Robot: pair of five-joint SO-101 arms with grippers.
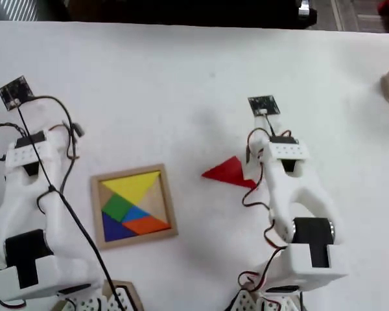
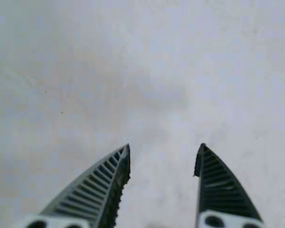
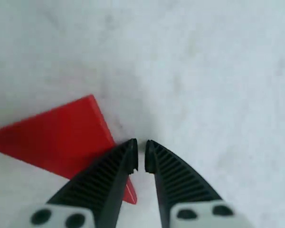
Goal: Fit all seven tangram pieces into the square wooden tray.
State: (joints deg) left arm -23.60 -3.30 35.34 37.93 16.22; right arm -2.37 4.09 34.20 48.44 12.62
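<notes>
From the high view, the tray [image 1: 171, 207] sits toward the table's [image 1: 181, 78] near edge, between your two arms. Yellow [image 1: 137, 184], green [image 1: 117, 206], blue [image 1: 137, 212], orange [image 1: 146, 225] and dark blue [image 1: 113, 227] pieces are seated in it, and a bare wood patch runs along the side facing the right arm [image 1: 292, 194]. The red triangle [image 1: 228, 172] lies on the table outside the tray, just beside that arm's wrist. The left arm [image 1: 26, 194] stands off the tray's other side. In the left wrist view, your left gripper [image 2: 164, 147] is spread wide over bare table and holds nothing. In the right wrist view, your right gripper [image 3: 141, 142] has its jaws all but pressed together with nothing between them. Its tips are at the red triangle's [image 3: 61, 137] edge, and one finger overlaps it. I judge the step in hand is fetching that triangle. Next you'd need to part the right jaws, straddle an edge and pinch. Then carry the piece to the bare patch and turn it to match the gap. A thin flat piece may slip from a shallow pinch.
</notes>
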